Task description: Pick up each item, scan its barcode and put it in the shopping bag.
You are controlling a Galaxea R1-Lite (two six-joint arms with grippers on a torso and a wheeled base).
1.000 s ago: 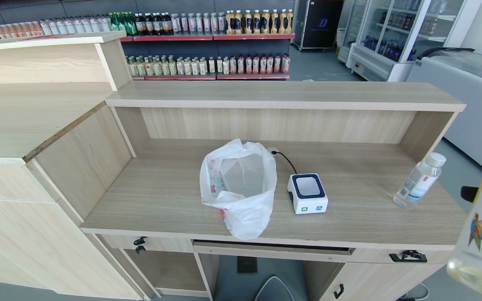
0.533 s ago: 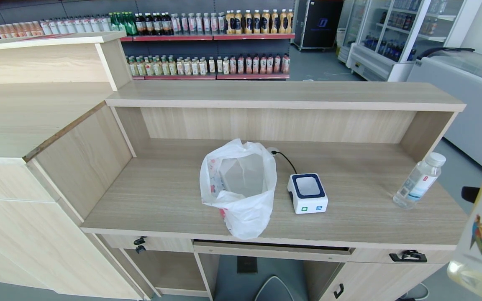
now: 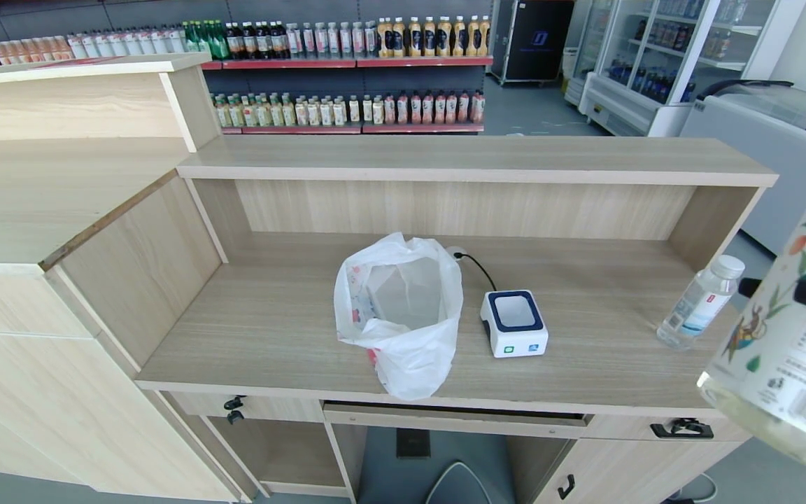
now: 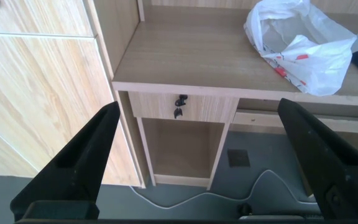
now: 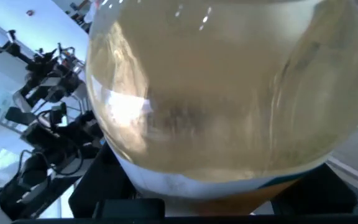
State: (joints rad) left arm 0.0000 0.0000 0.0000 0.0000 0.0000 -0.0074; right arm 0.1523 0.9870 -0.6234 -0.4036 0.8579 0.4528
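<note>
Over on the right, bottle (image 3: 788,336) is tilting, base pointing near-left.
Right gripper (image 5: 207,190) is clamping it; left gripper (image 4: 197,162) is gaping, empty.

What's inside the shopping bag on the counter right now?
The shopping bag stands open; only its own pale inner walls show, no items. Its front wall hides the bottom.
</note>
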